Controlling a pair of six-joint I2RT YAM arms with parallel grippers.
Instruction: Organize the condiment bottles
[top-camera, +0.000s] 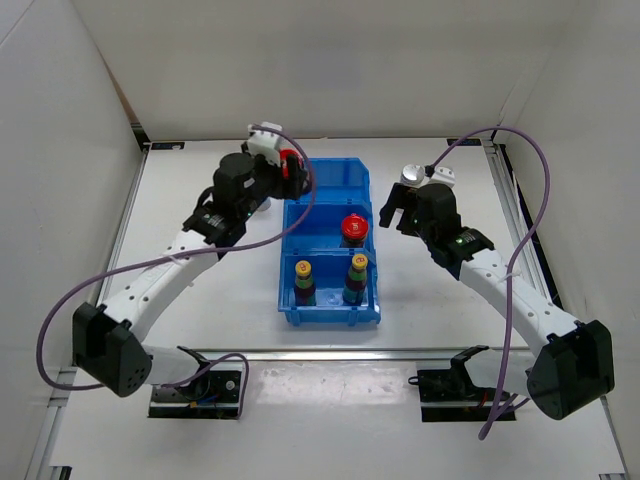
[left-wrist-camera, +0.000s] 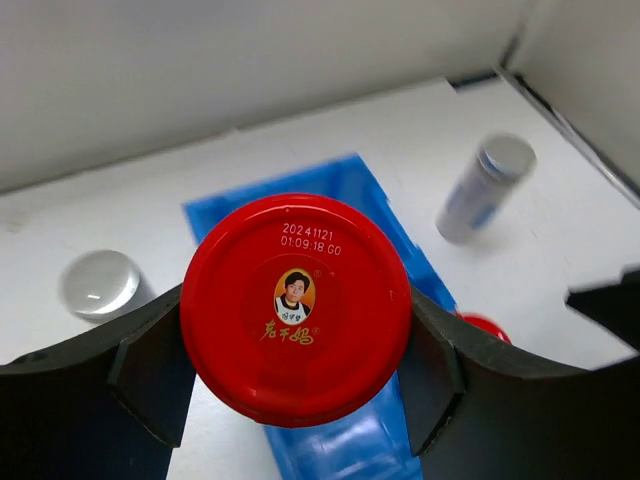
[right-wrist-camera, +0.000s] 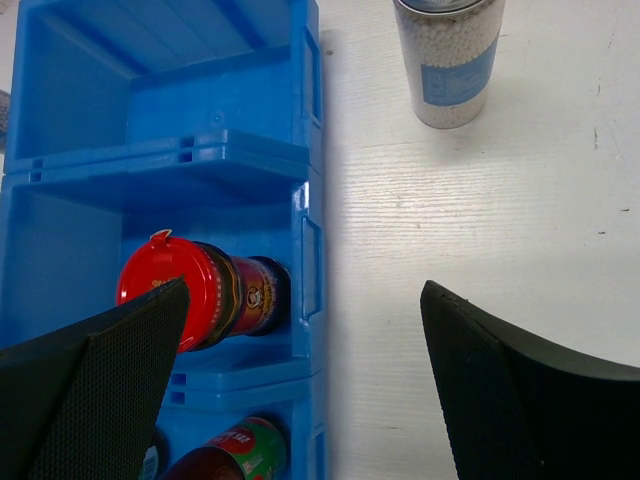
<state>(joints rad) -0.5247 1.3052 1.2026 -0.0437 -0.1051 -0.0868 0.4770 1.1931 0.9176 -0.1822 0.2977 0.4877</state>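
Over the far-left corner of the blue bin (top-camera: 330, 316), your left gripper (top-camera: 286, 165) is clamped on a red-capped bottle (left-wrist-camera: 295, 310), jaws snug against its cap. Right gripper (top-camera: 397, 212) hangs just right of the bin, jaws wide, holding nothing. Middle compartment has the second red-capped bottle (top-camera: 354, 229); near compartment has both yellow-capped bottles (top-camera: 304, 280).

Step in hand, my read: place the held one beside its twin. Next move needs travel to the middle compartment, then a lower clear of the divider.

One silver-capped bottle (top-camera: 411, 175) stands right of the bin's far end. Second silver-capped bottle (left-wrist-camera: 100, 283) shows best in the left wrist view, left of the bin. Held bottle's body hides under its cap.
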